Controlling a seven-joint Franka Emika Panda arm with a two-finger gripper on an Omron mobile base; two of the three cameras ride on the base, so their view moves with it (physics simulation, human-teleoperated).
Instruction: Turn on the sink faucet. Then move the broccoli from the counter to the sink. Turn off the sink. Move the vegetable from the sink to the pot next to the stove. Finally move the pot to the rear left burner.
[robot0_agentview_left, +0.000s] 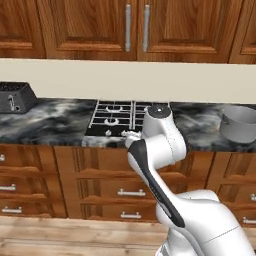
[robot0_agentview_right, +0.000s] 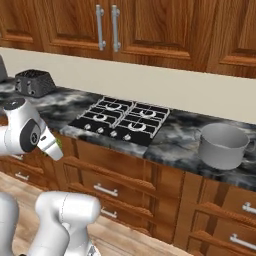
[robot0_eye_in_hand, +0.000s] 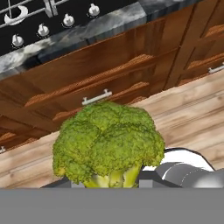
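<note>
Gripper: the jaws are closing on the broccoli (robot0_eye_in_hand: 108, 144) at its pale stalk — in the hand view the green head is sitting right in front of the camera, above the wooden floor (robot0_eye_in_hand: 192, 113); the fingertips themselves are hidden at the bottom edge.
Broccoli: it is hanging in the air in front of the drawers (robot0_eye_in_hand: 100, 83), off the counter (robot0_agentview_right: 185, 140); in the right base view a sliver of green (robot0_agentview_right: 58, 143) is peeking out beside the arm's white wrist, low at the left.
Arm: in the left base view it is rising from the lower right and bending in front of the cabinets, its upper joint covering the stove's right front corner.
Drawers: brown wood with pale bar handles, running below the counter edge.
Stove (robot0_agentview_right: 121, 120): black cooktop set into the marbled slab, its row of small knobs (robot0_eye_in_hand: 68, 19) lying along the front edge — four burner rings showing under thin grates.
Pot (robot0_agentview_right: 222, 145): grey, standing upright on the counter to the right of the stove, apart from it, its light inside showing.
Toaster (robot0_agentview_right: 34, 82): dark box standing on the counter far left, near the wall.
Wall cabinets (robot0_agentview_left: 135, 25): hanging above a pale backsplash.
</note>
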